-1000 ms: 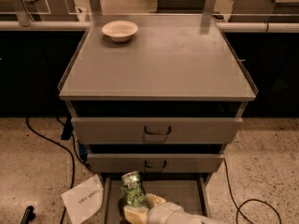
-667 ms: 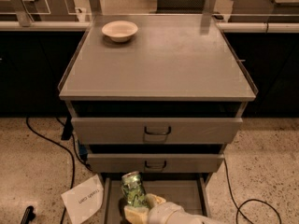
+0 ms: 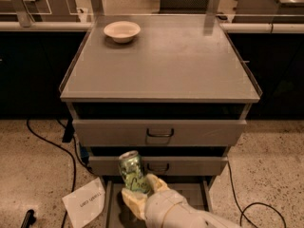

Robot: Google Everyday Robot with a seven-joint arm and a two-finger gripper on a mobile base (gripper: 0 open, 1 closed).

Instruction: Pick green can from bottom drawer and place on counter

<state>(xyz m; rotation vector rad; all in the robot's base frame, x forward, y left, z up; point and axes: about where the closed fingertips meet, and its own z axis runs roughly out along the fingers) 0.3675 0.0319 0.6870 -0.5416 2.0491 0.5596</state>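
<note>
The green can [image 3: 132, 171] is upright, held between my cream gripper's fingers [image 3: 132, 200] and lifted above the open bottom drawer [image 3: 194, 194], in front of the middle drawer's face. My gripper [image 3: 140, 191] is shut on the can's lower half, with my white arm coming in from the bottom right. The counter [image 3: 166, 61] is the wide grey top of the cabinet, well above the can.
A cream bowl [image 3: 122, 31] sits at the counter's back left. The two handled drawers [image 3: 160, 133] stand slightly open above the can. A white paper sheet [image 3: 85, 205] and black cables [image 3: 52, 144] lie on the speckled floor to the left.
My gripper has raised the green can up out of the bottom drawer; its top now stands higher against the middle drawer's front.
</note>
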